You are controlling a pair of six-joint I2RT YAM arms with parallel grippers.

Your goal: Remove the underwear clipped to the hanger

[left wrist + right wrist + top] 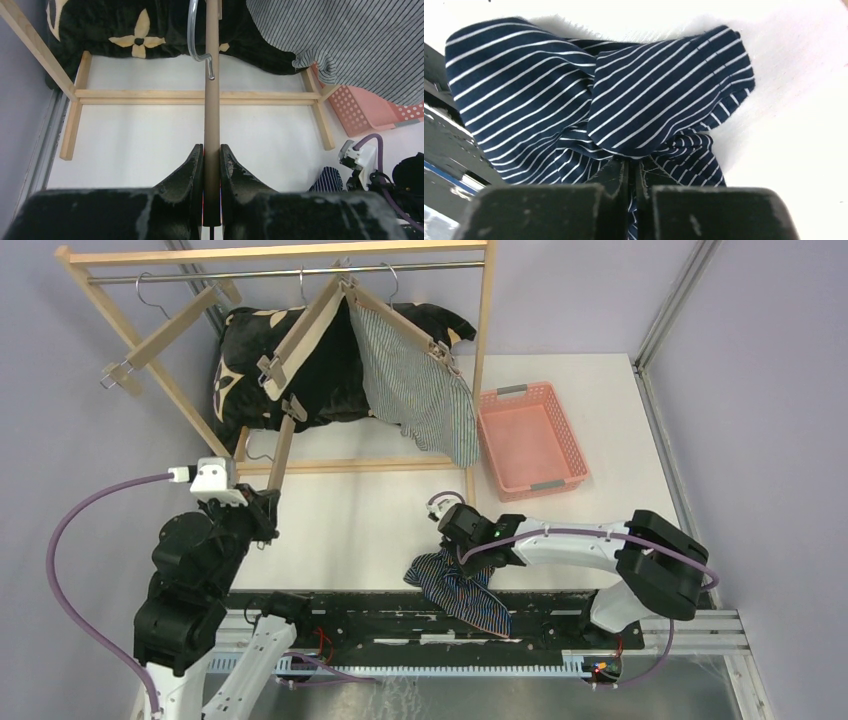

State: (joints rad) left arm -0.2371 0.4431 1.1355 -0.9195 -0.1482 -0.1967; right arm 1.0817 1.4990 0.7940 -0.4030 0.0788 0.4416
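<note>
Top external: left end effector (268,504) is pinching the wooden hanger (282,450), likely steadying it, while right end effector (452,558) is pinching navy striped underwear (470,595).

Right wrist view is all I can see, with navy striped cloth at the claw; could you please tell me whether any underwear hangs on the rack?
Observer: Yes, the grey-white striped underwear hangs from a clip on a tilted wooden hanger at the rack.
Operator: Thank you. What is the left claw doing?
Observer: The left claw is shut on the wooden bar of another hanger.
Operator: And where on the table is my navy piece?
Observer: The navy striped underwear lies at the near edge of the table, one end draped over the black base rail.
</note>
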